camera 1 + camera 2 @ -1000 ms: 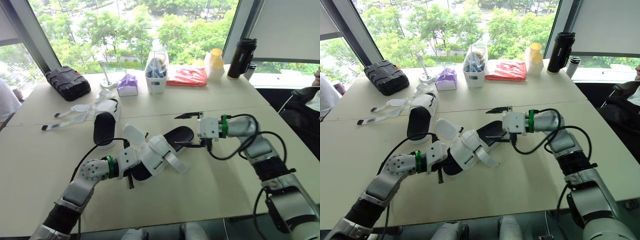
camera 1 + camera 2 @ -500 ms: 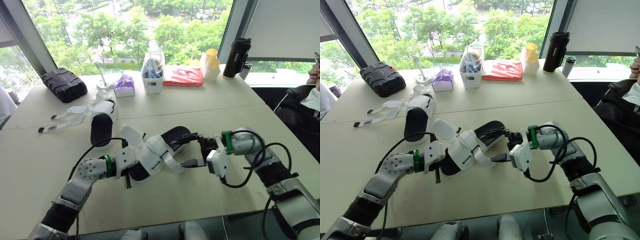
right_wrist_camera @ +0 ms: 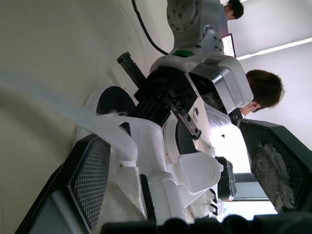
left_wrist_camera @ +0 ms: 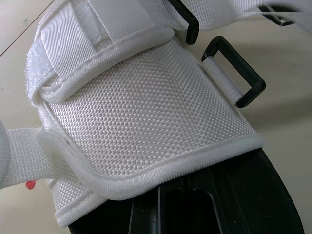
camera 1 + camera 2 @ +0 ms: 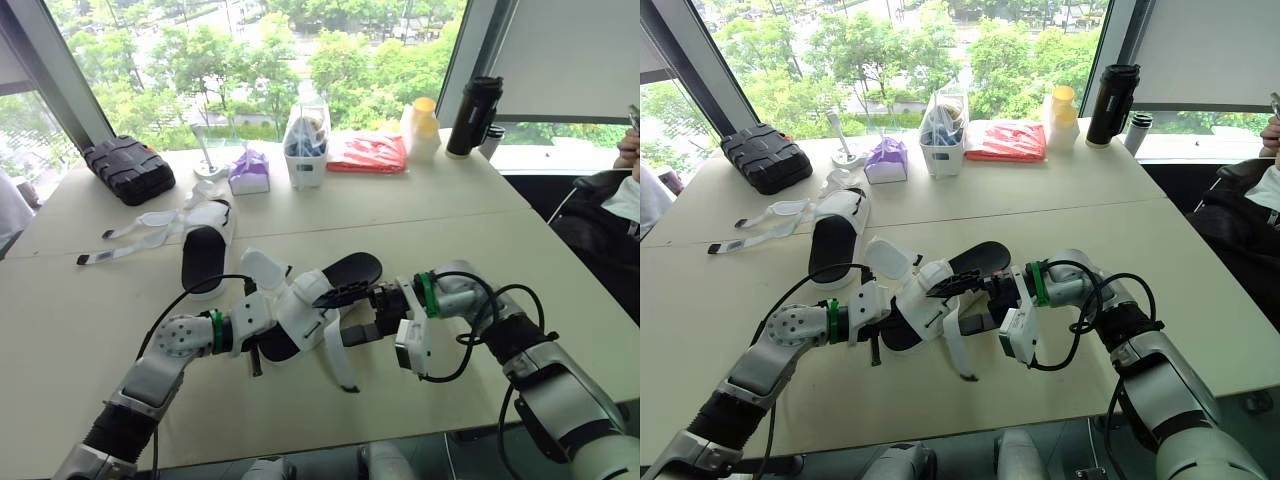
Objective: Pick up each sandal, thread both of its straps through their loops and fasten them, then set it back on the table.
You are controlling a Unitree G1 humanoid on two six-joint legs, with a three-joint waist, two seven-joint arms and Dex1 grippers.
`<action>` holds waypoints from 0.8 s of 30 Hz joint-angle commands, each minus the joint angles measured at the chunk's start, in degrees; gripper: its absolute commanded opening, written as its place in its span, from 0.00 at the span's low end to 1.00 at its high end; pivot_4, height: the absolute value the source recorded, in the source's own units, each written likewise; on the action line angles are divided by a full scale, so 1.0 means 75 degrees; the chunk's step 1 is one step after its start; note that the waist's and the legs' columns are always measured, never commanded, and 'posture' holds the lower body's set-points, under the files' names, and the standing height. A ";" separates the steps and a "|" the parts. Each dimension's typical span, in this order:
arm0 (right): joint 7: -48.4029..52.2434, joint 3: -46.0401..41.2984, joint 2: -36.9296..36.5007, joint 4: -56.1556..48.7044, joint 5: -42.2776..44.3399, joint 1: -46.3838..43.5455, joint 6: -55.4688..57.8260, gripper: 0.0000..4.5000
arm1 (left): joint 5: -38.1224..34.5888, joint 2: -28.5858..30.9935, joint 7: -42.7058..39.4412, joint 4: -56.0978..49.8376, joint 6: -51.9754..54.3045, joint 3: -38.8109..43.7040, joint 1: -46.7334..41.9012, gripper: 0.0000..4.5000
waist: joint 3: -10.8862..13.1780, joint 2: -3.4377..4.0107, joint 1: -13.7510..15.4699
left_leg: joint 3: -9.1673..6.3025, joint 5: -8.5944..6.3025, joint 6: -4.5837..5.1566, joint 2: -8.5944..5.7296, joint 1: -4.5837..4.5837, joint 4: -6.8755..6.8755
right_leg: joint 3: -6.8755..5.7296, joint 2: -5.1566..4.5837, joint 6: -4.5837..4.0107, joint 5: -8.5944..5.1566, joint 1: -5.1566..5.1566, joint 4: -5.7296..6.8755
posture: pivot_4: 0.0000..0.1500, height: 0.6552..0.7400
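Barely started: your left gripper (image 5: 258, 345) clamps the sandal (image 5: 305, 305), right gripper (image 5: 335, 318) gapes around its loose strap (image 5: 337, 365), second sandal (image 5: 208, 250) lies unstrapped.

Sandal (image 5: 300, 312): heel end covered by left gripper (image 5: 260, 338).
Loose strap (image 3: 68, 117): blurred in right wrist view; contact with finger (image 3: 90, 183) of right gripper (image 5: 335, 318) indeterminate.
Upper loop (image 4: 187, 24): cut off at edge in left wrist view.
Person (image 5: 625, 185): cut off at right edge.
Sleeve (image 5: 10, 210): cut off at left edge.
Basket (image 5: 306, 160): contents too small to identify.
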 commanded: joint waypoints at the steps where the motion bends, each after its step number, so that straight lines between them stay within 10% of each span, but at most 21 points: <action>1: -0.0414 0.0057 0.0064 -0.0092 -0.0140 -0.0257 -0.0117 0.70 | 0.0308 0.0096 -0.0026 0.0412 0.0284 -0.0223 0.0305 0.00 | 0.0000 0.0000 0.0001 | 0.0000 0.0000 0.0000 0.0000 0.0000 0.0000 | 0.0000 0.0000 0.0000 0.0000 0.0000 0.0000 | 1.00 1.00; 7: -0.0758 0.0271 -0.0059 -0.0259 -0.0239 -0.0310 -0.0072 0.02 | 0.0317 0.0089 0.0007 0.0395 0.0290 -0.0220 0.0328 0.00 | 0.0000 0.0000 0.0001 | 0.0000 0.0000 0.0000 0.0000 0.0000 0.0000 | 0.0002 0.0001 0.0000 0.0000 0.0000 0.0000 | 1.00 1.00; 13: -0.0802 0.0552 -0.0352 -0.0746 0.0383 -0.0228 0.0441 0.01 | 0.0335 0.0079 0.0033 0.0404 0.0270 -0.0239 0.0329 0.00 | -0.0001 0.0000 0.0005 | 0.0000 0.0000 0.0000 0.0000 0.0000 0.0000 | 0.0003 0.0001 0.0000 0.0000 0.0000 0.0001 | 1.00 1.00; 24: 0.1141 0.0477 -0.1565 -0.5535 0.4497 0.1054 0.6918 0.01 | 0.0619 0.0343 -0.0474 0.1288 -0.0481 -0.0482 -0.0366 0.00 | -0.0001 0.0000 0.0079 | -0.0008 -0.0001 0.0002 0.0003 -0.0010 0.0003 | 0.0001 -0.0009 0.0000 -0.0001 -0.0001 -0.0003 | 1.00 1.00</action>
